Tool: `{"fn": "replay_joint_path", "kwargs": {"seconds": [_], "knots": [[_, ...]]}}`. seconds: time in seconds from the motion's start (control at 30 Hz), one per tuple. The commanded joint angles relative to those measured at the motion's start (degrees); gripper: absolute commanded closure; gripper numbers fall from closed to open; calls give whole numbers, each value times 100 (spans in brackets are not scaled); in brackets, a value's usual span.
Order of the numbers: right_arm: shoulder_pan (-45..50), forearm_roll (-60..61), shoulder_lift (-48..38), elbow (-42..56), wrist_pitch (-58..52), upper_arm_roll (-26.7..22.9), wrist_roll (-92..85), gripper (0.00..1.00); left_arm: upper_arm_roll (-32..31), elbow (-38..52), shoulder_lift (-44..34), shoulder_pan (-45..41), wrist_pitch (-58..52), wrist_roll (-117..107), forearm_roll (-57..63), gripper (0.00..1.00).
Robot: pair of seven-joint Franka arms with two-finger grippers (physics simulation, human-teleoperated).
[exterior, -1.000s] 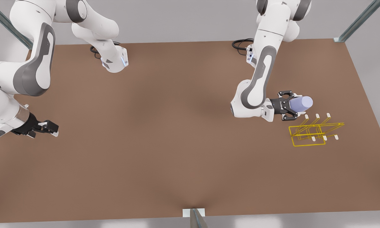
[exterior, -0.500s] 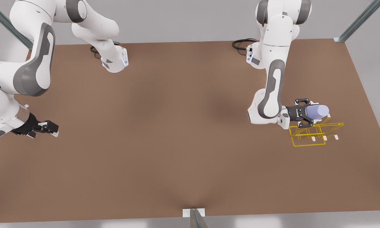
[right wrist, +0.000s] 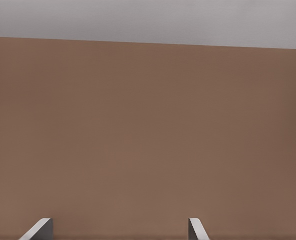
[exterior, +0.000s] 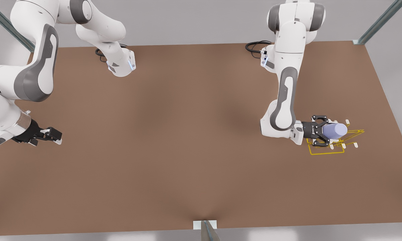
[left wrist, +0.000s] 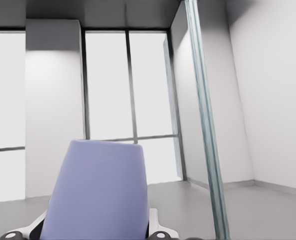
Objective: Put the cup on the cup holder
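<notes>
The left gripper (exterior: 322,131) hangs directly over the cup holder (exterior: 326,149), its jaws clamped on the cup (exterior: 335,130) near the wider end. The cup is held upright, upside down, in that grip, its narrower closed end pointing up, over the holder's angled prongs with their small white tips; whether it touches any prong cannot be told. In the left wrist view the cup (left wrist: 97,192) rises between the two fingertips (left wrist: 160,233), with windows and a metal post behind it. The yellow wire holder stands on the brown desk (exterior: 174,140), its rectangular base frame partly under the gripper. The right gripper (exterior: 52,134) waits well apart from the cup holder, far across the desk at the front view's left, jaws apart with nothing between them; the right wrist view shows its two fingertips (right wrist: 37,229) spread over bare desk (right wrist: 148,135).
</notes>
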Motion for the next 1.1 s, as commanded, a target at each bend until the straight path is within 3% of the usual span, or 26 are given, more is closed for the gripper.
{"fn": "replay_joint_path", "kwargs": {"seconds": [0.0,0.43,1.07], "knots": [[0,4,-7,3,-2,-1,-4,0,29,98,104,102,168,56,100,26],[9,4,-7,3,-11,-1,-4,0,21,766,965,418,458,91,39,26],[26,-22,-60,3,-55,-10,-4,0,21,1083,1290,814,740,-40,215,26]]}}
